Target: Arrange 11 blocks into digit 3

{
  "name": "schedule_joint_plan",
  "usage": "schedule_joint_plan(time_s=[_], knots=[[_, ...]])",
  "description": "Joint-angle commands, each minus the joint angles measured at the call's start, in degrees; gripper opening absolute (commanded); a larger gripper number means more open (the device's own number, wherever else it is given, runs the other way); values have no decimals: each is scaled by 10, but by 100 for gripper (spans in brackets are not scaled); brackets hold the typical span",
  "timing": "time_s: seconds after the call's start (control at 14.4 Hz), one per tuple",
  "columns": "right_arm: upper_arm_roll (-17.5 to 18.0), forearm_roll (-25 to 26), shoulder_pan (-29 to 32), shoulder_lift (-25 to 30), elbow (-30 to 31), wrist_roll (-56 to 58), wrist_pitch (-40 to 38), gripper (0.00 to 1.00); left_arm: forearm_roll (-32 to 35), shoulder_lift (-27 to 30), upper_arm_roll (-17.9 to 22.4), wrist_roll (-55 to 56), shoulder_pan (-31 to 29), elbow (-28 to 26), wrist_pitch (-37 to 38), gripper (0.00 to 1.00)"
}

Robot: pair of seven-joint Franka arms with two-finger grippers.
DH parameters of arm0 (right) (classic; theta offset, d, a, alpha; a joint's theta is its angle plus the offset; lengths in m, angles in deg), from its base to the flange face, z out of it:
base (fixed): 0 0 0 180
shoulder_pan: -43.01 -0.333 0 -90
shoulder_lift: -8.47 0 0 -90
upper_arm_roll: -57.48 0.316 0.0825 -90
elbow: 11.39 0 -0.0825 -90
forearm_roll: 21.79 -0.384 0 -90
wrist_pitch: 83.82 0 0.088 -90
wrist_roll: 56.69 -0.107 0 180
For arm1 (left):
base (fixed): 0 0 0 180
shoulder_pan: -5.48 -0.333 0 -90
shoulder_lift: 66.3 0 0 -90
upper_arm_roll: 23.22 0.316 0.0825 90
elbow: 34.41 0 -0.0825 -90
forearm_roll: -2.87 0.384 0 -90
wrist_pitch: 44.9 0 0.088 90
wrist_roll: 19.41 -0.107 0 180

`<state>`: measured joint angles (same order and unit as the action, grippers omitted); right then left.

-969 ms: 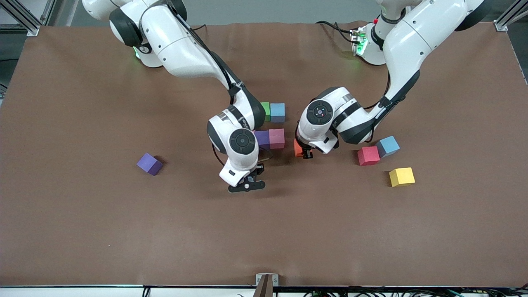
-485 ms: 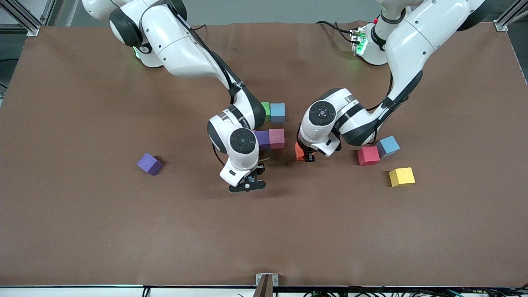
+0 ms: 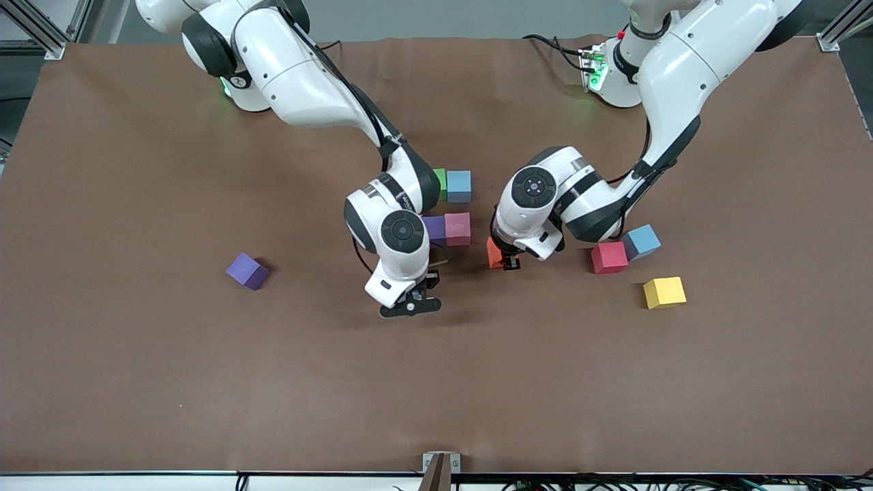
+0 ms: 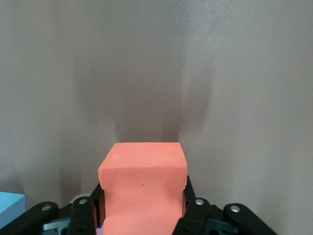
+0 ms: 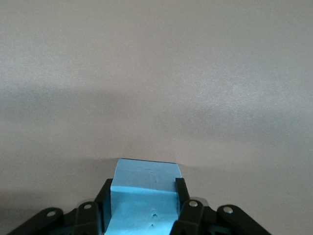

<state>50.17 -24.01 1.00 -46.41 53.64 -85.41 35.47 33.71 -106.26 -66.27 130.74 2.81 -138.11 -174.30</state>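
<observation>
Left hand (image 4: 142,215) clamping orange block (image 4: 143,188), right hand (image 5: 142,215) seemingly gripping blue block (image 5: 144,196), brown table (image 3: 170,382)

So the small matte foam cubes are scattered around. A green cube (image 3: 440,183) sits touching a light blue cube (image 3: 459,185); just nearer the camera, a purple cube (image 3: 434,229) and a pink cube (image 3: 457,228) sit side by side. The orange cube (image 3: 493,252) is pinched in the left claw (image 3: 507,262), and another light blue one (image 5: 143,198) is clamped in the right claw (image 5: 142,208). Toward the left arm's end, a red cube (image 3: 609,257) touches a tilted blue cube (image 3: 642,241), with a yellow cube (image 3: 664,292) nearby. A lone purple cube (image 3: 247,271) lies well apart, toward the right arm's end.
</observation>
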Motion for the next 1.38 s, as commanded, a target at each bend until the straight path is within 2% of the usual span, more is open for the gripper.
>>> schedule_joint_plan(time_s=[0.0, 0.42, 0.48, 0.55, 0.83, 1.04, 1.32], knots=[[-2, 9, -5, 3, 3, -6, 2, 0, 19, 0, 2, 8, 4, 3, -3, 41], [-2, 10, -4, 0, 3, -5, 2, 1, 19, -1, 2, 8, 5, 4, -3, 41], [-2, 9, -4, 0, 3, -5, 2, 9, 19, -1, 2, 8, 5, 5, -3, 41], [-2, 10, -4, 0, 2, -5, 2, 99, 19, -1, 2, 8, 5, 6, -3, 41], [-2, 11, 0, 1, -5, 4, 2, 100, 19, -2, 3, 8, 5, 14, -3, 41], [-2, 9, 10, 6, -16, 13, -5, 100, 26, -26, 7, 8, 15, 68, -3, 41], [4, -3, 50, 38, -17, 58, -48, 100, 23, -68, 81, 9, 100, 158, -3, 41]])
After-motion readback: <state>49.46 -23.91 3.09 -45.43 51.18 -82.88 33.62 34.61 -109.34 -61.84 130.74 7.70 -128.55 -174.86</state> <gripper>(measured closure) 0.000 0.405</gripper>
